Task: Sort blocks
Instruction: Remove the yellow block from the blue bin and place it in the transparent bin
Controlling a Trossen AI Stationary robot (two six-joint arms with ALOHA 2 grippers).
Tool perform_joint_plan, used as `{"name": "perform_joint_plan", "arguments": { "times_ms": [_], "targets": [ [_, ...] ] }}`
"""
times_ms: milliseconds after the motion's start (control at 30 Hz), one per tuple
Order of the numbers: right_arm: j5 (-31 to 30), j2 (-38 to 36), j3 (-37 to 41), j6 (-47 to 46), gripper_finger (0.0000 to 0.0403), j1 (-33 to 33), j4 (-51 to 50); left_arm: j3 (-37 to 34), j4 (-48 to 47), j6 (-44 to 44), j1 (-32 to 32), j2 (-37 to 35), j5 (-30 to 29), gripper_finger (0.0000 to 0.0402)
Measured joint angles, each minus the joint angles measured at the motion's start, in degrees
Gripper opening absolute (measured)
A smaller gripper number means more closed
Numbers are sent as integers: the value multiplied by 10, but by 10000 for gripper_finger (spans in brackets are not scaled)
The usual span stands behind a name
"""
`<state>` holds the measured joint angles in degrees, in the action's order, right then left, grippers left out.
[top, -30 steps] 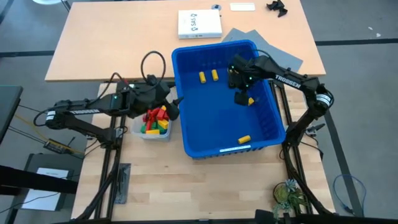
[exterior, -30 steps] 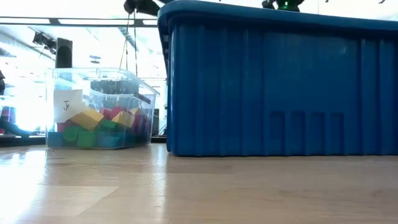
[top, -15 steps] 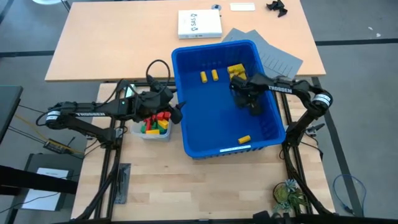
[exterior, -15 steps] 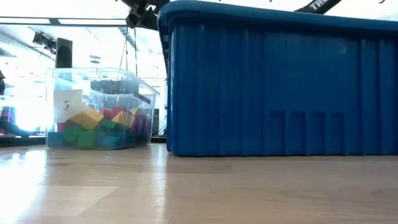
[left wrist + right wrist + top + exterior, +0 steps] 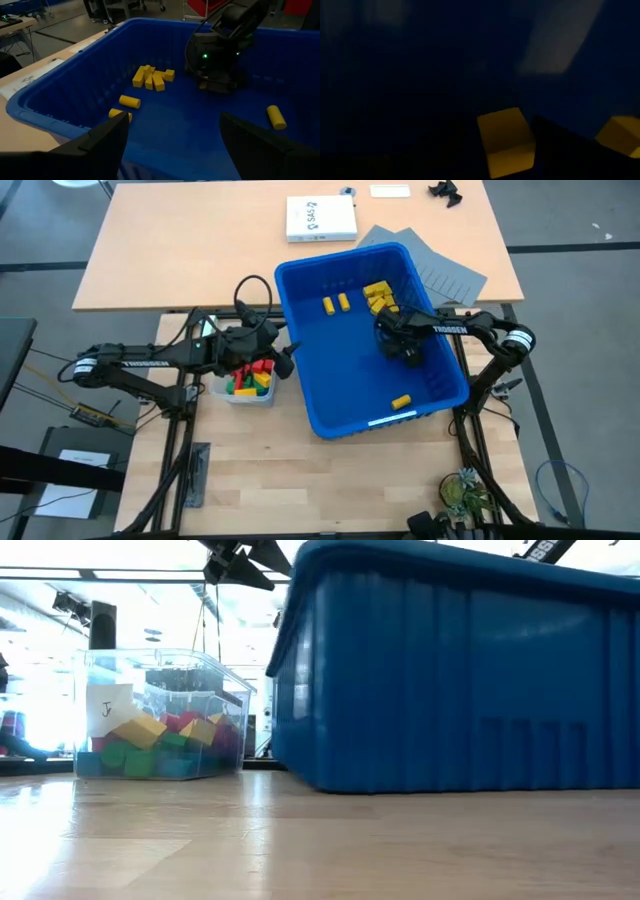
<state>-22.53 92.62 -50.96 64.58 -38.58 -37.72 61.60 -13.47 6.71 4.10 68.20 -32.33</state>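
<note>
blue bin (image 5: 300,380) shoved rightward and skewed, yellow blocks (image 5: 379,295) uncovered, right gripper (image 5: 408,353) lower

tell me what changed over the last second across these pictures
The large blue plastic bin slid toward the table's right side and turned a little. The right gripper sank lower inside it, uncovering a cluster of yellow plastic blocks. The left gripper stayed by the bin's left wall. The small clear plastic tub of mixed blocks stayed put.

Light wooden table (image 5: 180,250) on grey floor (image 5: 40,220); bright windows (image 5: 150,610) behind; a white booklet (image 5: 320,218) on the table.
</note>
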Motion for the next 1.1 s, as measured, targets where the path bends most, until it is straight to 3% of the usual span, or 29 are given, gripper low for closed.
{"name": "perform_joint_plan", "arguments": {
  "times_ms": [333, 433, 567, 700, 933, 1100],
  "targets": [
    [-13, 0, 0, -50, 224, -28, -3, 0, 3, 14, 0, 0, 0, 319],
    [-18, 0, 0, -68, 196, -28, -7, 0, 3, 15, 0, 0, 0, 319],
    [-24, 0, -1, -97, 127, -28, -8, 0, 3, 15, 0, 0, 0, 319],
    [-21, -1, -3, -115, 127, -27, -12, 0, 3, 15, 0, 0, 0, 319],
    [57, -35, -86, -201, 127, -7, -75, 0, 4, 24, -1, 0, 0, 319],
    [171, -81, -178, -280, 127, 16, -88, 0, 4, 18, -1, 0, 0, 319]
  ]
}}
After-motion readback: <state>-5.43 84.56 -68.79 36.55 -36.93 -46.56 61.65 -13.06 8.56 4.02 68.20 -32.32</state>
